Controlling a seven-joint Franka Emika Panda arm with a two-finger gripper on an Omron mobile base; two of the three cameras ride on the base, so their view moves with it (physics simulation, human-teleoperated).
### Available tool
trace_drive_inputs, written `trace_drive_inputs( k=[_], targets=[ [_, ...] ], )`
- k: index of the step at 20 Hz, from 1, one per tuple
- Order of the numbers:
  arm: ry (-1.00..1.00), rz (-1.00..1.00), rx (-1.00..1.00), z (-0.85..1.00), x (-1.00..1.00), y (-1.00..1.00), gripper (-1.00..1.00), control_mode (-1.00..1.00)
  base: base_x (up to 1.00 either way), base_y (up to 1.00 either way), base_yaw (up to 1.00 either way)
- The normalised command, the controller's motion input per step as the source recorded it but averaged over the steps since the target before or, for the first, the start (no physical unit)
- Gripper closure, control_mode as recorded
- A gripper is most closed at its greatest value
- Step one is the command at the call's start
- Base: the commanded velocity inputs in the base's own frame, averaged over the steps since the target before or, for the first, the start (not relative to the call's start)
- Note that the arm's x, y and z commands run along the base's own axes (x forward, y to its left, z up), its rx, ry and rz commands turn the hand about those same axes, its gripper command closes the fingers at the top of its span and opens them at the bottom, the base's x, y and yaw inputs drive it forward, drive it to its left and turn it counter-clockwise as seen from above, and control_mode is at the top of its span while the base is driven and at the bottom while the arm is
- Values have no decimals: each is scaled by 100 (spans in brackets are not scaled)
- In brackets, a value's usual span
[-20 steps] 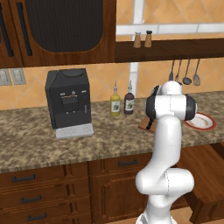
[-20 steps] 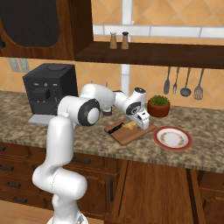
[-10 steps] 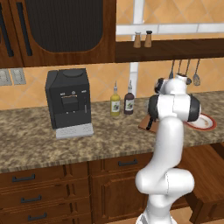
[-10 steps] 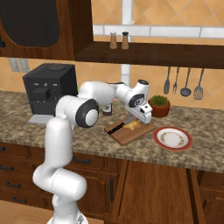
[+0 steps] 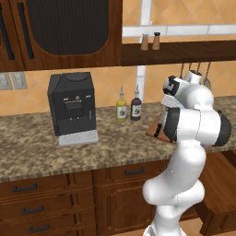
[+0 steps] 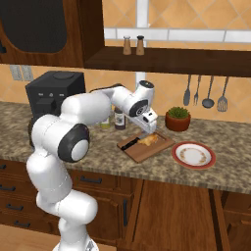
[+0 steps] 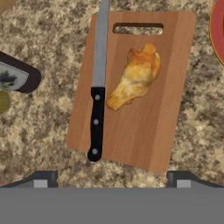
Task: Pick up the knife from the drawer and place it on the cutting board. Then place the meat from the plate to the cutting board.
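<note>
The pincer (image 7: 111, 177) is hanging wide open and empty above the cutting board (image 7: 162, 109), where the meat (image 7: 133, 78) and knife (image 7: 97, 109) are lying side by side.

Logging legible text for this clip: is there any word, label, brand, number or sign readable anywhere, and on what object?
None can be read.
Two bottles beside the coffee machine: each carries a label, too small and blurred to read.
Coffee machine: small pale marks on its front panel, not legible.
Plate: faint pattern, no lettering visible.
Cutting board, knife: no markings.
</note>
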Motion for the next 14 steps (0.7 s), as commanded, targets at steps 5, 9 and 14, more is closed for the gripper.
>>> trace_drive_inputs(
  k=[5,9,14],
  targets=[
    [-23,5,-4,61,-100,88,-100,-100,0,0,0],
    [-21,3,-2,79,-100,64,-100,-100,0,0,0],
    [-21,4,-1,74,-100,54,-100,-100,0,0,0]
  ],
)
